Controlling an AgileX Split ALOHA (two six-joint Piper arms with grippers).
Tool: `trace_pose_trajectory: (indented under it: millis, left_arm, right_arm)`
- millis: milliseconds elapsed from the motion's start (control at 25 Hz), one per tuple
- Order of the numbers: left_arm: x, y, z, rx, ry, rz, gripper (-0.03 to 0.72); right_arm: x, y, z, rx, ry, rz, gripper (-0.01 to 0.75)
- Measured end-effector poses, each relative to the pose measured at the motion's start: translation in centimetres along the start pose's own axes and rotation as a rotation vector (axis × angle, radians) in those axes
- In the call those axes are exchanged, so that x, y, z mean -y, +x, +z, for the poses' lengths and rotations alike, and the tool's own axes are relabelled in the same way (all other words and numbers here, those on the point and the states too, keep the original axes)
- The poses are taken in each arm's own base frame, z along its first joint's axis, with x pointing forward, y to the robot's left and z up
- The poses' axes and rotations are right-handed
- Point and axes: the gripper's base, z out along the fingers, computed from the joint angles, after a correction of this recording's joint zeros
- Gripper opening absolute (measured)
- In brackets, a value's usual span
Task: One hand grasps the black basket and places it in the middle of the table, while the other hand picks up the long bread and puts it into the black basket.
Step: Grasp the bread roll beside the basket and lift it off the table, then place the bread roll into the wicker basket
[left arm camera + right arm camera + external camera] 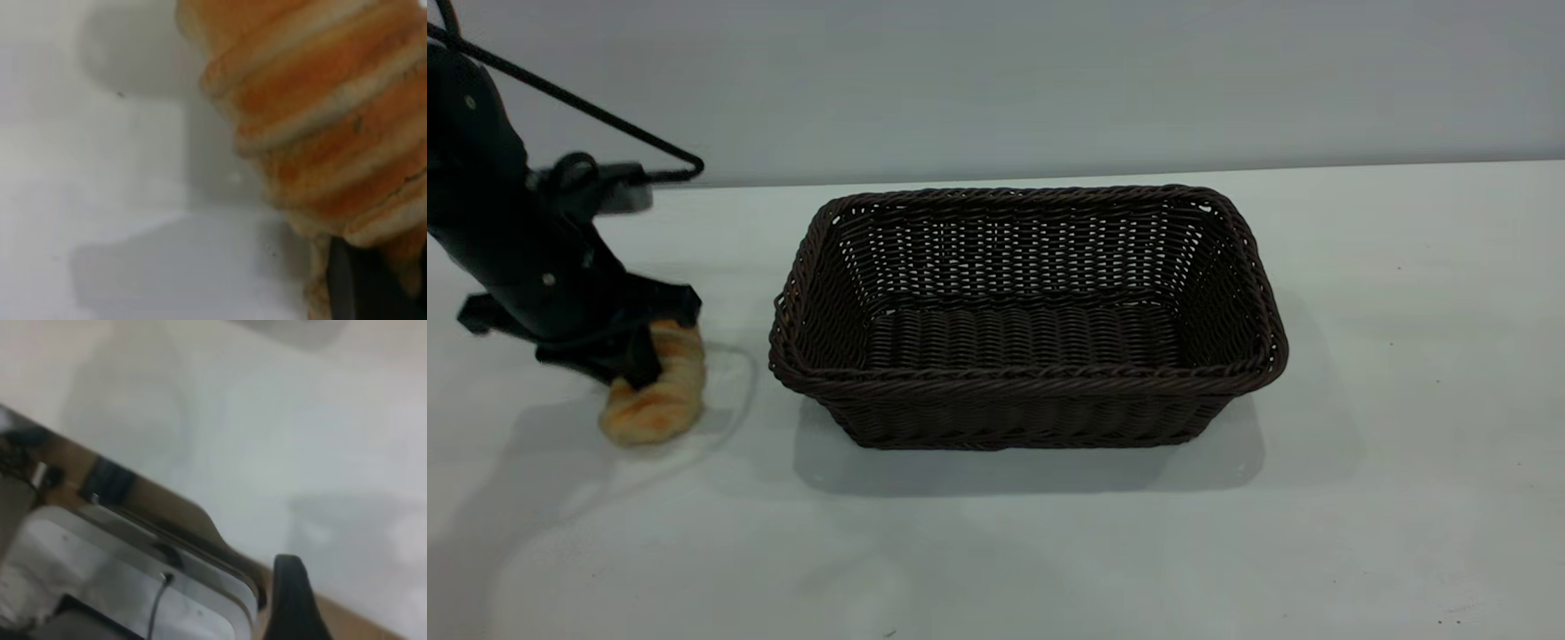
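Note:
The black basket stands upright and empty in the middle of the white table. The long bread is at the table's left, tilted, with its lower end at or just above the tabletop. My left gripper is shut on the bread's upper part. In the left wrist view the bread fills the right part of the frame beside a dark finger. My right gripper shows only partly in its own wrist view, over the table's edge, and is out of the exterior view.
A black cable loops above the left arm. A pale wall runs behind the table. In the right wrist view a wooden table edge borders grey-white equipment below it. Bare tabletop lies right of and in front of the basket.

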Motion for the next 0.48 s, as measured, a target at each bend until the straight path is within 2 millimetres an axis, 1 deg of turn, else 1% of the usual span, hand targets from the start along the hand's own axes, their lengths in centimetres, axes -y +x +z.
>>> trace_pose_trajectory:
  millis: [40, 120, 200, 320, 360, 440, 480]
  left_arm:
    - [0.0, -0.4, -0.8, 0.022, -0.001, 0.005, 0.086]
    - [0.2, -1.5, -3.3, 0.092, 0.001, 0.011, 0.086]
    - [0.4, -2.6, -6.6, 0.175, 0.005, 0.017, 0.084]
    - [1.3, -3.2, -10.5, 0.242, 0.017, 0.037, 0.084]
    - [1.8, -3.2, -11.7, 0.26, 0.025, 0.052, 0.084]
    - [4.2, -3.0, -13.7, 0.281, 0.056, 0.113, 0.083]
    - [5.5, -2.8, -14.3, 0.287, 0.072, 0.144, 0.083]
  right_arm:
    - [-0.1, 0.9, 0.0, 0.003, 0.016, -0.004, 0.519]
    - [-0.1, 2.8, 0.1, 0.003, 0.046, -0.007, 0.519]
    - [-0.2, 4.1, -0.2, 0.026, 0.082, -0.012, 0.519]
    - [-0.4, 6.0, -0.7, 0.083, 0.13, -0.011, 0.519]
    - [-0.5, 6.6, -0.8, 0.094, 0.139, -0.006, 0.519]
    - [-0.7, 7.6, -1.2, 0.128, 0.151, -0.001, 0.519]
    - [-0.9, 8.1, -1.5, 0.147, 0.156, 0.0, 0.519]
